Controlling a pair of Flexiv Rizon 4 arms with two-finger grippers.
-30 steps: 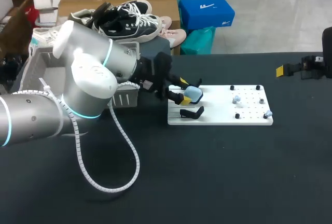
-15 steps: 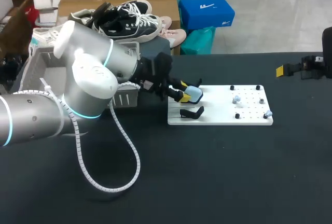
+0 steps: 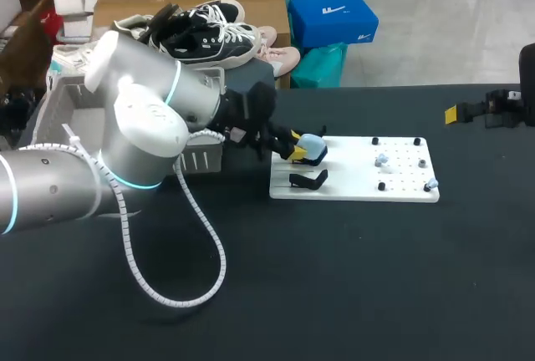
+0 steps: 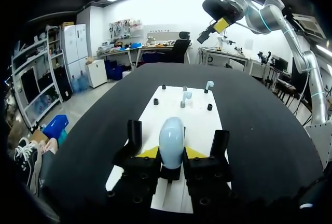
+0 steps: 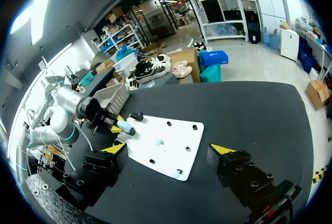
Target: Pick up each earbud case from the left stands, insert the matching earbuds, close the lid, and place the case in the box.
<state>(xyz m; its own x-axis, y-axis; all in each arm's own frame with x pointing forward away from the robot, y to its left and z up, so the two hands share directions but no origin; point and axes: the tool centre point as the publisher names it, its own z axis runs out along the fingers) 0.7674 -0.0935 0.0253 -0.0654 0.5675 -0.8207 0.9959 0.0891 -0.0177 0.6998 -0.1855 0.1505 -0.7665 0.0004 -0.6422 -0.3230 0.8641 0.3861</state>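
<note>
Now left jaws clamp the blue case (image 4: pixel 171 138), seemingly lifted slightly; right jaws wide.

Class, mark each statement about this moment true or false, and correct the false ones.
1. The left gripper grips the light blue earbud case. True.
2. The right gripper holds an earbud. False: it is open and holds nothing.
3. The white board lies on a black table. True.
4. The earbud case sits in the grey box. False: it is at the board's left end, between the left gripper's fingers.
5. The nearer black stand holds no case. True.
</note>
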